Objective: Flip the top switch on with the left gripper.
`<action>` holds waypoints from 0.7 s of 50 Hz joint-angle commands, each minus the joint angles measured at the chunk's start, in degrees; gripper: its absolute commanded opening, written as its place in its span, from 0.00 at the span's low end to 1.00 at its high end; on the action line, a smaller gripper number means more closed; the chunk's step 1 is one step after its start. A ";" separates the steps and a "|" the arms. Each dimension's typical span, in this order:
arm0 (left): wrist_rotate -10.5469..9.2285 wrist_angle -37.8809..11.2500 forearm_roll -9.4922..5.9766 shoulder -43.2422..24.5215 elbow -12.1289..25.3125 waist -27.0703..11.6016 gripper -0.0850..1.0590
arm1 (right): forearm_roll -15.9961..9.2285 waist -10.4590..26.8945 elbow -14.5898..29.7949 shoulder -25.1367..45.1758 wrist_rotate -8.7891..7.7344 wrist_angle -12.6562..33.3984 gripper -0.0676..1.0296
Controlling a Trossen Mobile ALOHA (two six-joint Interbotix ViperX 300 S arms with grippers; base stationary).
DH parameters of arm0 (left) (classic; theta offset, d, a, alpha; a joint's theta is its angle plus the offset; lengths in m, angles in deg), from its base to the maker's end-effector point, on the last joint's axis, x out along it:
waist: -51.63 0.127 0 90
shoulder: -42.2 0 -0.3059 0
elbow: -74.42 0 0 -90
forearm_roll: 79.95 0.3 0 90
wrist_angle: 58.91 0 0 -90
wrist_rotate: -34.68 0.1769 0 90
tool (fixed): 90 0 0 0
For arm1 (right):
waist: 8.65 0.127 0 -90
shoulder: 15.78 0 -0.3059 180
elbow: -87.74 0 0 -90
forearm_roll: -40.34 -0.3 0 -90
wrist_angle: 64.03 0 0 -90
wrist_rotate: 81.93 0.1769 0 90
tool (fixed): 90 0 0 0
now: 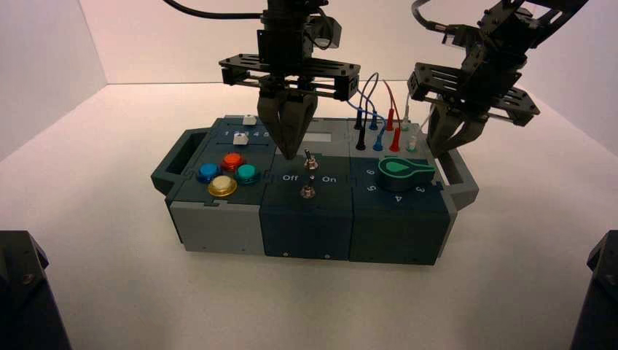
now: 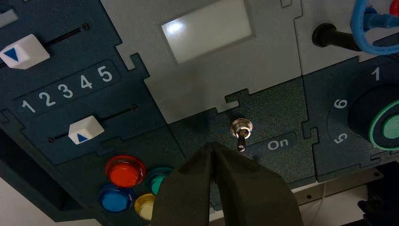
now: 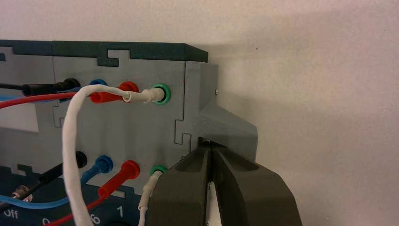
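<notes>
While your box (image 1: pixel 218 226) sits square on the white table (image 1: pixel 109 292), its sockets at the rear right hold black, blue, red and white plugs (image 3: pixel 113 183), which the right wrist view shows seated in two rows. Your left gripper (image 1: pixel 289 149) hangs over the middle dark blue panel (image 1: pixel 306 219), jaws pressed together into a point, holding nothing, just beside the top switch (image 1: pixel 308 157) on its "Off" side. The left wrist view shows the lever (image 2: pixel 241 136) apart from the fingertips (image 2: pixel 207 155), which the high view leaves unclear. Your right gripper (image 1: pixel 452 142) hangs by the box's right rear corner, jaws closed and empty. The bottom switch (image 1: pixel 308 192) stands nearer the front.
</notes>
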 commanded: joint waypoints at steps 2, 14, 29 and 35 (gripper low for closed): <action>0.18 -0.09 -0.18 1.05 1.05 -0.44 0.05 | 0.00 2.90 0.18 1.76 -0.97 -0.97 0.04; 0.18 -0.09 -0.26 0.26 1.41 -0.79 0.05 | 0.00 2.90 0.18 1.76 -0.97 -1.14 0.04; 0.18 0.09 -0.09 -0.09 2.02 -0.79 0.05 | 0.00 2.90 0.18 1.76 -0.97 -1.05 0.04; 0.35 0.00 -0.18 -0.26 2.72 -0.79 0.05 | 0.00 2.90 0.18 1.76 -0.97 -1.05 0.04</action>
